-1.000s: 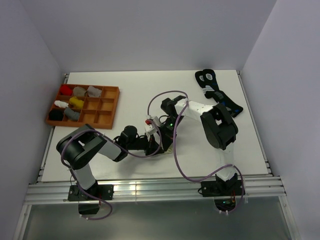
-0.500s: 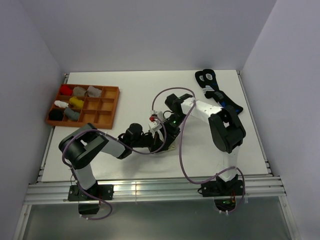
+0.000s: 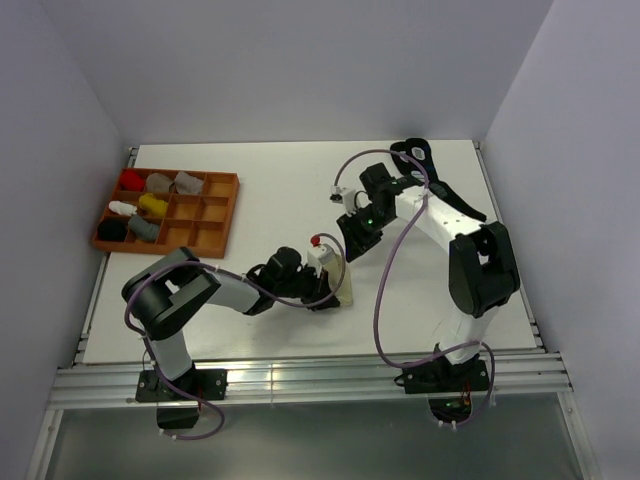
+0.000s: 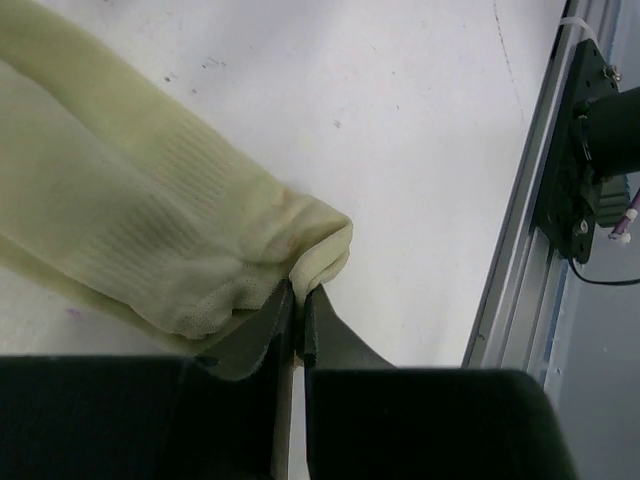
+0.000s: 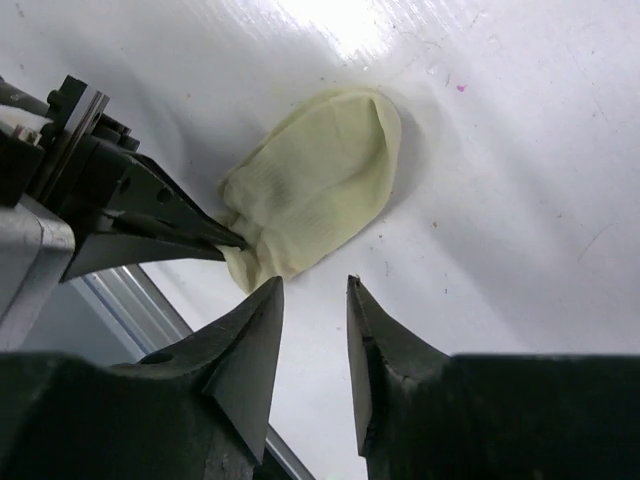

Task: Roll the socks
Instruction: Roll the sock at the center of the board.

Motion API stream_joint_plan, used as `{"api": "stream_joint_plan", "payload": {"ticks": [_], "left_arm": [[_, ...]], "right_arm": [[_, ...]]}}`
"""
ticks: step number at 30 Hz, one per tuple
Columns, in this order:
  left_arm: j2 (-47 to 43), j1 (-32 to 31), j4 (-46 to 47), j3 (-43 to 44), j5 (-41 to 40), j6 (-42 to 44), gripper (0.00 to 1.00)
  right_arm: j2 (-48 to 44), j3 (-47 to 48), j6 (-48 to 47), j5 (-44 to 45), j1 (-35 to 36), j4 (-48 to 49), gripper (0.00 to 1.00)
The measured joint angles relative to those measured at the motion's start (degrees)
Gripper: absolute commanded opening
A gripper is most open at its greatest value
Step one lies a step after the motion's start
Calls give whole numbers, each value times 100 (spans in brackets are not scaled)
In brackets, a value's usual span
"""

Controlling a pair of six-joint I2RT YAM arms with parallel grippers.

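White table [image 3: 270, 190]; wooden tray [image 3: 233, 215] holds sock bundles [image 3: 152, 204]; left claw [image 4: 298, 298] pinches cream sock [image 4: 150, 240]; right claw [image 5: 315, 287] spread.

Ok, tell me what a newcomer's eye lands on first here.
The pale yellow sock lies near the middle of the table, its edge pinched in the shut left gripper. The right gripper hangs open close by, holding nothing. At the far left sits a wooden tray of coloured sock bundles.
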Motion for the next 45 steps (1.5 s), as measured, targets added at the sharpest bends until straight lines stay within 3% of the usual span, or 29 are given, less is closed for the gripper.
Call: {"api": "stream_joint_plan", "payload": {"ticks": [14, 28, 36, 45], "left_arm": [[9, -101, -1152, 590, -426, -164, 0], [114, -118, -1257, 664, -192, -678, 0], [181, -127, -1366, 664, 98, -1093, 0], [455, -125, -1346, 745, 496, -2135, 0]], "right_arm": [[717, 302, 24, -149, 48, -205, 29], [1718, 752, 400, 4, 321, -136, 27], [1770, 756, 564, 284, 321, -35, 27], [1574, 590, 636, 319, 313, 120, 29]]}}
